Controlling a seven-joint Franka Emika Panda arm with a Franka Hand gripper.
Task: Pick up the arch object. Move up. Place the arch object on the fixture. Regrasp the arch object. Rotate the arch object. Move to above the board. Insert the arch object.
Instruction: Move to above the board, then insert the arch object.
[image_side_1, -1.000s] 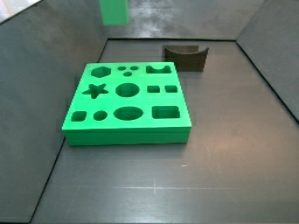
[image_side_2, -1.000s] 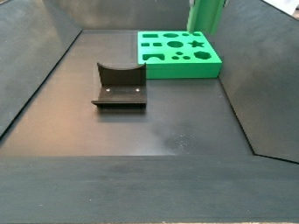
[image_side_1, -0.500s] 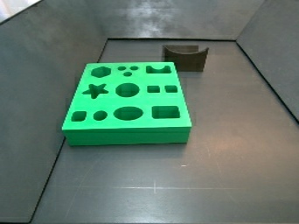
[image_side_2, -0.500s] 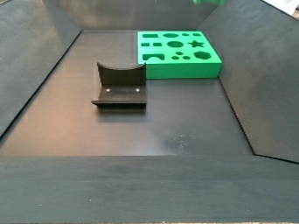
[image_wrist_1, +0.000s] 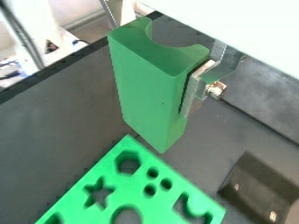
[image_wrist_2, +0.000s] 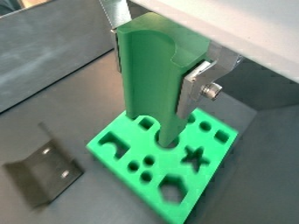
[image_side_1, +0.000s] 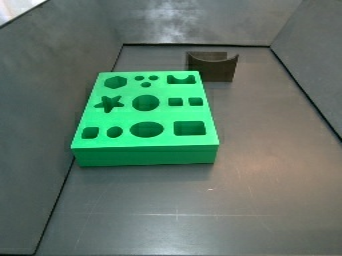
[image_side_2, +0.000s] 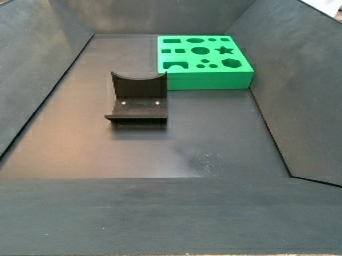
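Observation:
My gripper (image_wrist_1: 159, 66) is shut on the arch object (image_wrist_1: 149, 92), a small green elongated block with a curved dip in its upper end. It hangs upright, high above the board (image_wrist_1: 107, 185). In both wrist views a silver finger (image_wrist_2: 198, 84) presses its side. The arch object (image_wrist_2: 149, 87) hangs over the board's (image_wrist_2: 112, 145) cutouts. In both side views the gripper and arch object are out of view. The board (image_side_1: 147, 150) lies on the floor, and also shows in a side view (image_side_2: 207, 80). The fixture (image_side_1: 213, 64) stands empty apart from it.
The dark fixture (image_side_2: 136, 98) sits on the dark floor, also seen in both wrist views (image_wrist_1: 263, 184) (image_wrist_2: 45, 171). Grey sloping walls (image_side_1: 54, 60) enclose the floor on all sides.
The arch object showed at the top edge of both side views a second ago. It has risen out of those views with the gripper. Board and fixture have not moved.

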